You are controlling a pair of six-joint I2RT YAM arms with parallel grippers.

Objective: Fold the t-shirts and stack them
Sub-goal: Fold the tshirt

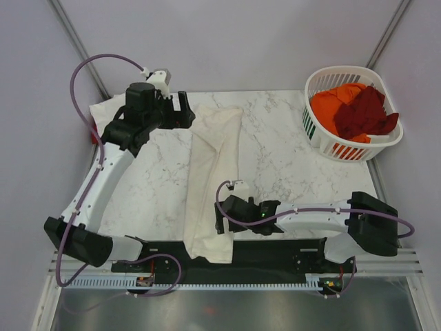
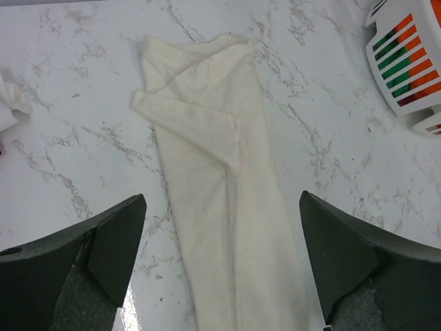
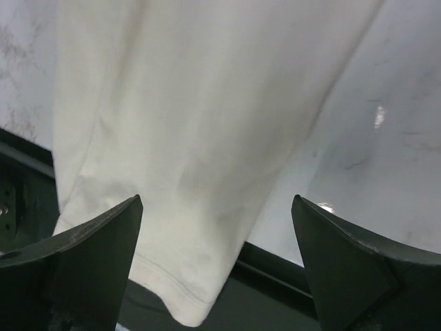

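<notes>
Jaws spread wide on L gripper [image 1: 181,110] and R gripper [image 1: 222,219] (R at hem), both near cream t-shirt [image 1: 213,179].

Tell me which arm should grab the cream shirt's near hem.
Right. The right gripper, open, hangs beside the hem drooping over the table's near edge; the left gripper, also open, is at the shirt's far end.

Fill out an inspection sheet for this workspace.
Surface: white marble table.
Job's things: long cream t-shirt folded lengthwise, hem overhanging near edge; second cream t-shirt left rear, on a red folded t-shirt; orange t-shirt and maroon t-shirt in basket.
Clutter: none seen.
Grippers: left gripper near shirt's far end, right gripper over its near end; jaws open, empty.
Cables: purple cables looped along both arms.
Surroundings: pale walls, metal poles.
</notes>
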